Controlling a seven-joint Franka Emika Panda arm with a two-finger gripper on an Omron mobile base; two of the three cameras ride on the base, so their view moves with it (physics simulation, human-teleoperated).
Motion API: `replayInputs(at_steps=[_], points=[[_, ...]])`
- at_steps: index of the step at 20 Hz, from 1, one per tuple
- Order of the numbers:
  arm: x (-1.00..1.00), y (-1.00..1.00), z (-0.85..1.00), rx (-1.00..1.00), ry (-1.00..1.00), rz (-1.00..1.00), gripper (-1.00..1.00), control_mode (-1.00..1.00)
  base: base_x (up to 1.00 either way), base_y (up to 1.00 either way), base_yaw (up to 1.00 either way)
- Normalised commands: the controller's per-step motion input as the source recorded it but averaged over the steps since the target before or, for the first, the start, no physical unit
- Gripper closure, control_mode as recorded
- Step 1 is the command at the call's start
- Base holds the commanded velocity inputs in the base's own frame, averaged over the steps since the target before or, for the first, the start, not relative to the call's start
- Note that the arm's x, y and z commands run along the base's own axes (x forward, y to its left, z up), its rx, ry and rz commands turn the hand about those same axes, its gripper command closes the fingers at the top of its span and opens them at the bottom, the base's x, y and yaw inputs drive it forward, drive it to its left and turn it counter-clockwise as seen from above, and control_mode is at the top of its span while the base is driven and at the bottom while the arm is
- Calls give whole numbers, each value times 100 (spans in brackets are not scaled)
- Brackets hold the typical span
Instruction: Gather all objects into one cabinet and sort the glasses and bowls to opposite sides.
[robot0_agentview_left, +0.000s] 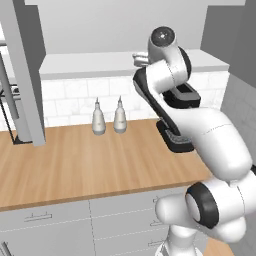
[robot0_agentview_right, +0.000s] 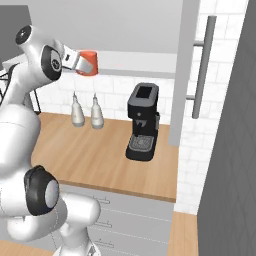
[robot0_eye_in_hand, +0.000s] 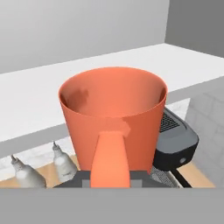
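**Cup held up, just in front of the shelf**

The gripper is clamped on the handle of the orange cup. The cup stands upright, held high. Just behind it lies the cabinet's white shelf, so it likely goes forward next.

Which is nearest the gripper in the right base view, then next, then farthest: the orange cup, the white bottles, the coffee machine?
1. Orange cup: held in the gripper, up by the cabinet shelf.
2. White bottles: on the counter below, by the backsplash.
3. Coffee machine: on the counter, further right.
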Motion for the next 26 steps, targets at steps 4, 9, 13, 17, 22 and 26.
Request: replayInputs(at_steps=[4,9,13,17,22,26], points=[[-100,14,0,11,7,18,100,-100,0,0,0],[-100,9,-3,6,3,18,100,-100,0,0,0],[-100,12,-19,0,3,12,100,-100,0,0,0],[-92,15,-21,0,7,10,100,-100,0,0,0],[-2,2,-1,-3,0,1,100,100,-10,0,1],[0,0,0,0,0,0,100,100,-97,26,28]])
